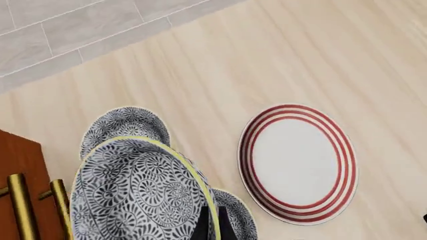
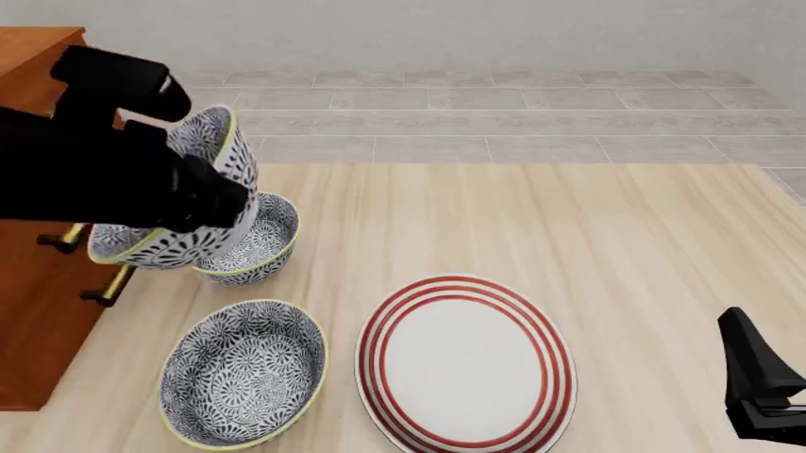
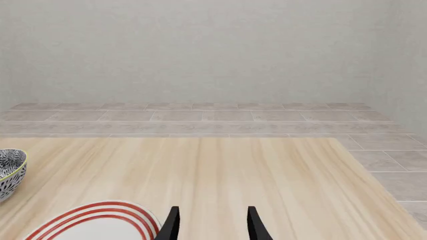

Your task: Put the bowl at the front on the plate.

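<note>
Left claw [image 2: 233,203] — clamped on lifted, tilted bowl [image 2: 189,198]; plate [image 2: 466,363] lies below, rightward — level bowl before lowering

The bowl [image 2: 189,198] my black left arm [image 2: 101,170] carries is white under a dense dark blue-grey floral print, with a pale yellow-green rim. Two more bowls [image 2: 243,373] [image 2: 259,247] show the same print and rim. The plate [image 2: 466,366] is white with three concentric red rings. Under them the table [image 2: 605,245] is pale streaked wood; the cabinet [image 2: 38,321] is reddish-brown with brass handles.
</note>
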